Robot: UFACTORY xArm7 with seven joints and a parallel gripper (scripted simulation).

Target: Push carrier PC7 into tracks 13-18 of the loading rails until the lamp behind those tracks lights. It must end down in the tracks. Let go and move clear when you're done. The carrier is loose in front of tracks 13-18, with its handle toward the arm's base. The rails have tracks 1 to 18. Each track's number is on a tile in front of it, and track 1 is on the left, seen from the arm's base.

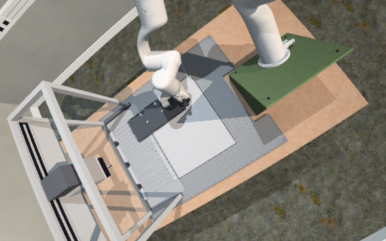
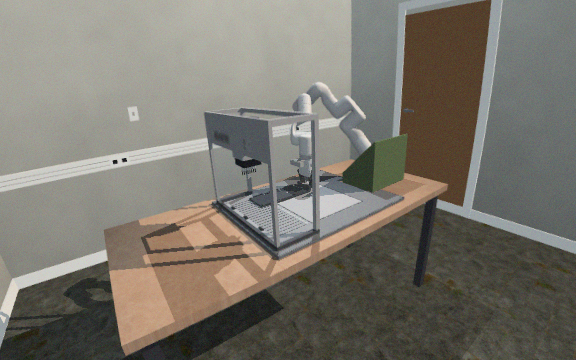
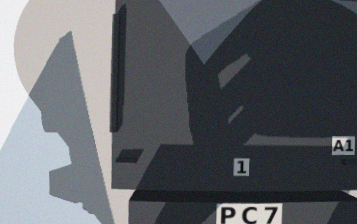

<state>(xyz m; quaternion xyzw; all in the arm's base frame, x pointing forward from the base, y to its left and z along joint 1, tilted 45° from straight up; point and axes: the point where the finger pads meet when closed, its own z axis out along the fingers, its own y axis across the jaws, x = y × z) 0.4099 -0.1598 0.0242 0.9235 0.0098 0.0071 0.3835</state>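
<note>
Top view shows the dark carrier PC7 (image 1: 153,118) lying flat on the grey base plate (image 1: 246,134), its far end reaching onto the ribbed loading rails (image 1: 146,161) at the edge of the white frame (image 1: 62,127). At its near, handle end sits the gripper (image 1: 178,100), fingers closed and holding the carrier. From the wrist, labels "PC7", "1" and "A1" read on the carrier. Everything rests on the wooden counter (image 2: 178,280).
</note>
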